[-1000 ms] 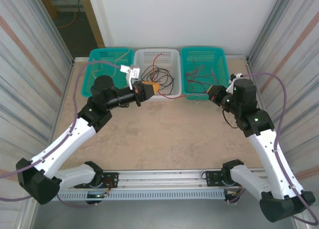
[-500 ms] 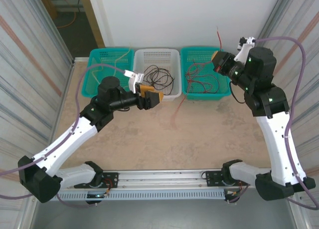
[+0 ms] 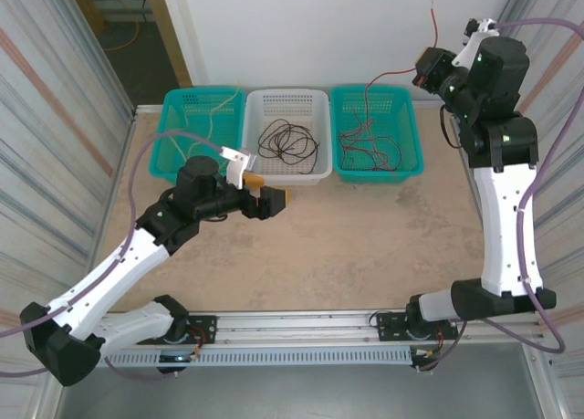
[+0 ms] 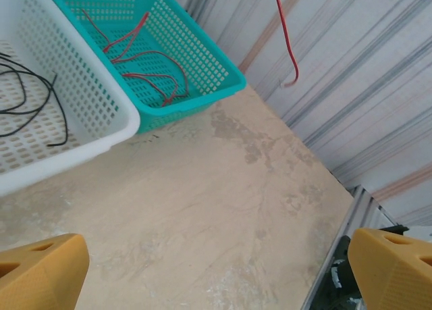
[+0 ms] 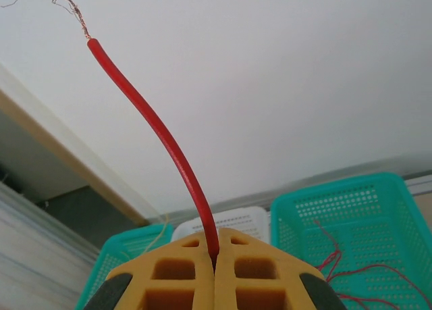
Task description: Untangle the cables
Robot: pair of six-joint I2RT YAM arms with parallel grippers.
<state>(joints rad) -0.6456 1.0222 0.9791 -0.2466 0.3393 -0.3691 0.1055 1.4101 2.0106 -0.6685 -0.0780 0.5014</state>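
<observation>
The left end effector [image 3: 266, 191] hangs well above the bench [image 3: 319, 255]. Its two yellow fingers [image 4: 40, 273] are spread wide apart with nothing between them. Ahead of it the bare sandy surface runs open to the bench's far right edge, so there is free room on that side. Just ahead and to its left sits the white basket [image 3: 288, 96], near the fingers but apart from them, with a loose coil of black cables [image 3: 287, 143] inside. To the right of that stands a teal basket [image 3: 412, 127] holding a tangle of red cables [image 3: 370, 150]. A second teal basket [image 3: 173, 131] on the other side holds pale yellow cables [image 3: 196, 125], which are thin and hard to trace against the mesh. Corrugated metal walls [image 3: 55, 118] close in both sides of the bench.

The right end effector [image 3: 425, 70] is raised high above the far side of the right teal basket, close to the white back wall [image 3: 301, 26]. Its pads [image 5: 169, 276] are pressed together, clamped on a red cable [image 5: 155, 124]. The short end rises above the pads into frayed bare strands. The long end droops below and ends in a small hook in the air. Whether it touches the tangle beneath cannot be told.
</observation>
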